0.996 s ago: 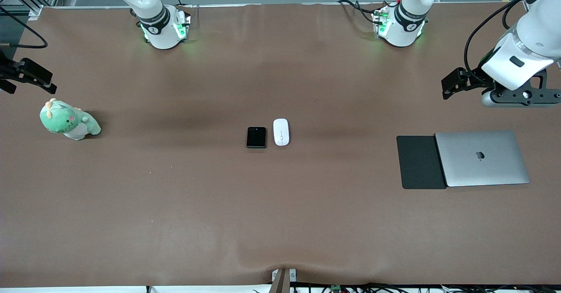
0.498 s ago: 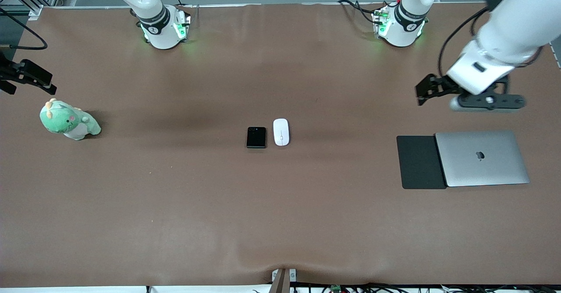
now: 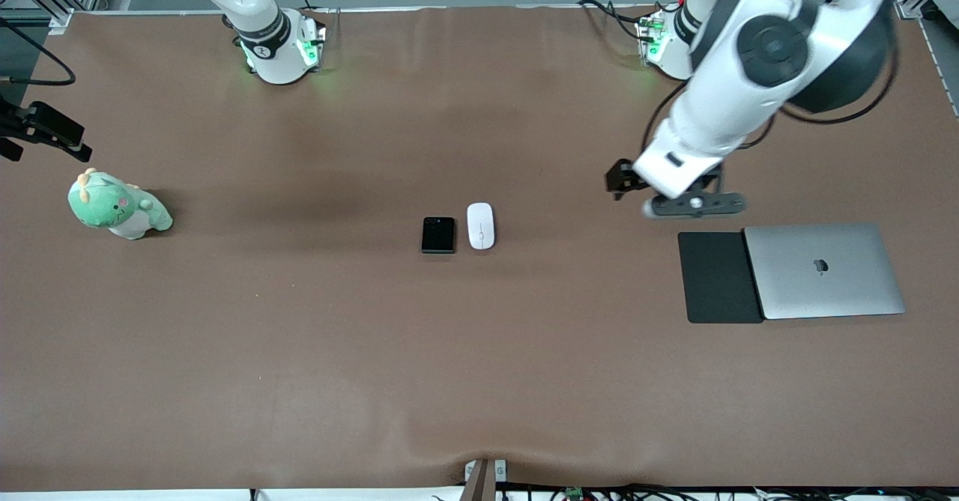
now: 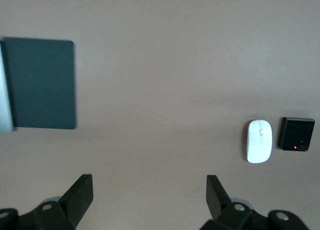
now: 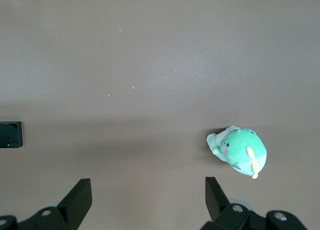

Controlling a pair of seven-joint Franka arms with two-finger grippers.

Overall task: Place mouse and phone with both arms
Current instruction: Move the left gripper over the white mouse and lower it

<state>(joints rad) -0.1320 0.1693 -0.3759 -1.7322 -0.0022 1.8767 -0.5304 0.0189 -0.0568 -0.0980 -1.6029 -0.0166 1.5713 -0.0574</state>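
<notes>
The white oval mouse (image 3: 480,225) and the small black phone (image 3: 438,234) lie side by side at the middle of the table, the phone toward the right arm's end. In the left wrist view the mouse (image 4: 259,140) and phone (image 4: 297,134) show off to one side. My left gripper (image 4: 150,185) hangs open and empty over bare table between the mouse and the mouse pad, close to the pad. My right gripper (image 5: 148,187) waits open and empty over bare table at the right arm's end, close to the plush toy. The phone (image 5: 10,134) shows at that view's edge.
A black mouse pad (image 3: 715,276) lies against a closed silver laptop (image 3: 824,270) at the left arm's end. A green plush toy (image 3: 116,207) sits at the right arm's end. The left arm's elbow (image 3: 772,48) reaches out over the table above its base.
The left arm has swung from the table's end toward the middle, carrying its open gripper past the laptop to beside the mouse pad. The right arm has hardly moved.
</notes>
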